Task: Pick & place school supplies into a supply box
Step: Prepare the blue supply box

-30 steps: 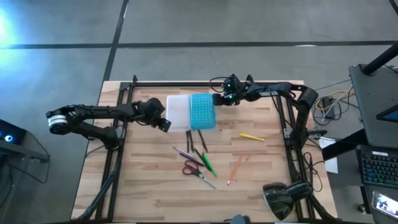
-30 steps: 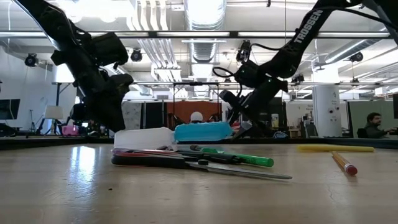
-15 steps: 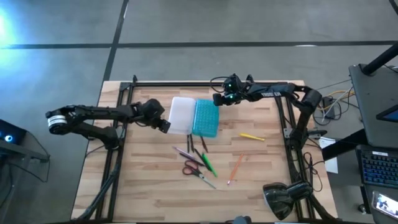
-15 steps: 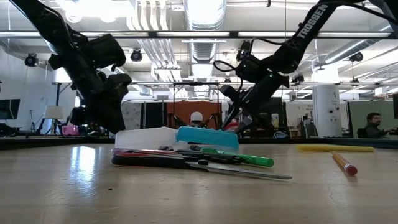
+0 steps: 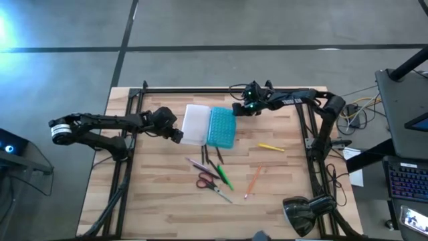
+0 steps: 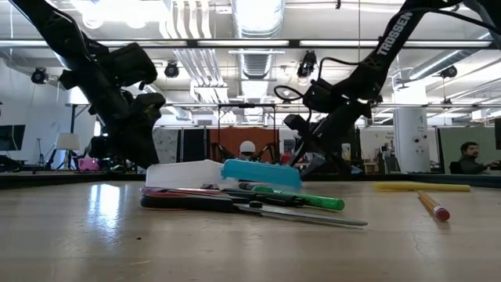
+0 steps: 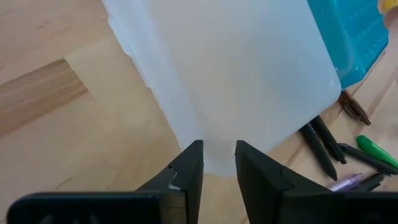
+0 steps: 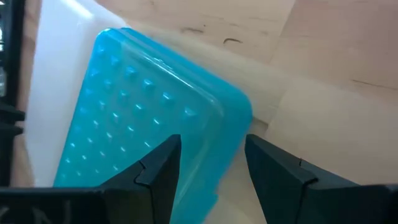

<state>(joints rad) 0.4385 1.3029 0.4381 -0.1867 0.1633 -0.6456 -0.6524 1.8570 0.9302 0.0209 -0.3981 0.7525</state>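
We are looking down on the table [image 5: 281,194], and the largest thing on it is the supply box [image 5: 208,124], lying open and flat near the far middle: whitish tray [image 5: 194,124] toward our left arm, turquoise lid [image 5: 221,126] toward our right. Its long axis is running from the far edge toward the near one.

Our left gripper [image 7: 217,163] is pinching the tray's outer wall, its two fingers narrowly parted with the plastic edge between them. Our right gripper [image 8: 211,163] is at the lid's far corner with its fingers partly open and the lid's edge between them.

The supplies are lying loose on the near side of the box, none inside it yet. The red-handled scissors [image 5: 212,185], green marker [image 5: 223,176] and dark pens [image 5: 210,156] are bunched just below the box, roughly midway between our arms. The orange pencil [image 5: 253,181] and yellow stick [image 5: 271,146] are sitting further toward our right arm, so we are judging that the right gripper is better placed to begin picking, while the left is steadying the tray.
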